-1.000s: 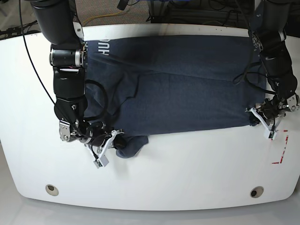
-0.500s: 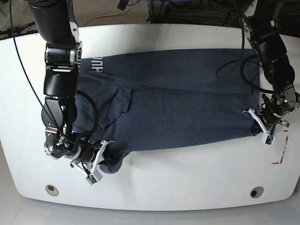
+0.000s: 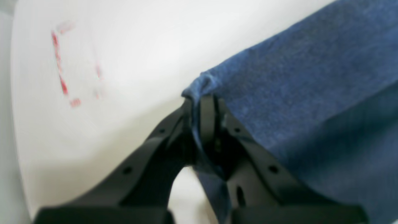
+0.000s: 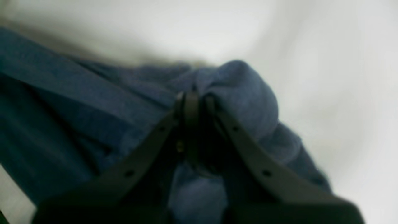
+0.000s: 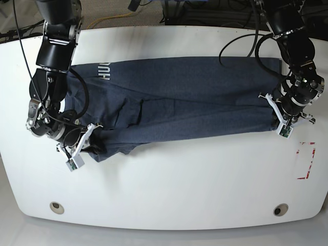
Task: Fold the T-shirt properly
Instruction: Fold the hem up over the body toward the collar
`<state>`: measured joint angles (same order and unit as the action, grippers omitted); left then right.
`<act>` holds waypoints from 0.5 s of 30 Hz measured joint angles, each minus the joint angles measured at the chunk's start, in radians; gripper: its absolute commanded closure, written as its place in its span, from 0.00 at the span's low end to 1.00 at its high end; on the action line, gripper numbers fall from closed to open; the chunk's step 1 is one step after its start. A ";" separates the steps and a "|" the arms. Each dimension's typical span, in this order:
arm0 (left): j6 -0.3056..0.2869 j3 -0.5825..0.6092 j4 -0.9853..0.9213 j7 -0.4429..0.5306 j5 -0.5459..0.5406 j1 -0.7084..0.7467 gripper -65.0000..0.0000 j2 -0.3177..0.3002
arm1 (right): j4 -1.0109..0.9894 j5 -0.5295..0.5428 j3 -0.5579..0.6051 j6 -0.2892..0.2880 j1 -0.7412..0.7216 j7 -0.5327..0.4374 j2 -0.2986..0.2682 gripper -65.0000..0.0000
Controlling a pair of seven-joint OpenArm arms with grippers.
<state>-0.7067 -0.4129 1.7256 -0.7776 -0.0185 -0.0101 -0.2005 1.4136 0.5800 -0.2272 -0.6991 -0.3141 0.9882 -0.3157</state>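
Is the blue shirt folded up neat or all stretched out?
Stretched out, not neatly folded. The T-shirt lies in a wide, wrinkled band, pinched at its ends by the left gripper and right gripper.

You've got a slate-blue T-shirt (image 5: 189, 102) with white lettering (image 5: 106, 71), white worktop (image 5: 169, 189), red tape marks (image 5: 306, 161), black arms.

The T-shirt (image 5: 195, 102) is soft, matt navy cloth with a fine knit grain. The bench (image 5: 169, 184) is smooth, slightly glossy white. Both pincers look matt black plastic.
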 measured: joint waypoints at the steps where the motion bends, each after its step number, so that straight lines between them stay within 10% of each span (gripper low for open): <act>1: 0.000 0.000 0.006 -0.003 0.000 0.020 1.00 0.000 | 0.027 0.012 -0.015 0.001 0.031 0.008 0.000 1.00; 15: 0.000 0.000 0.058 -0.011 0.008 0.210 1.00 -0.002 | 0.328 0.151 -0.166 0.002 0.417 0.018 0.075 1.00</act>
<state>-0.7063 -0.4129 1.7840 -0.7883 -0.0105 0.1997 -0.2020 1.7420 0.7311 -0.3931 -0.6971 0.1032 1.0061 -0.2409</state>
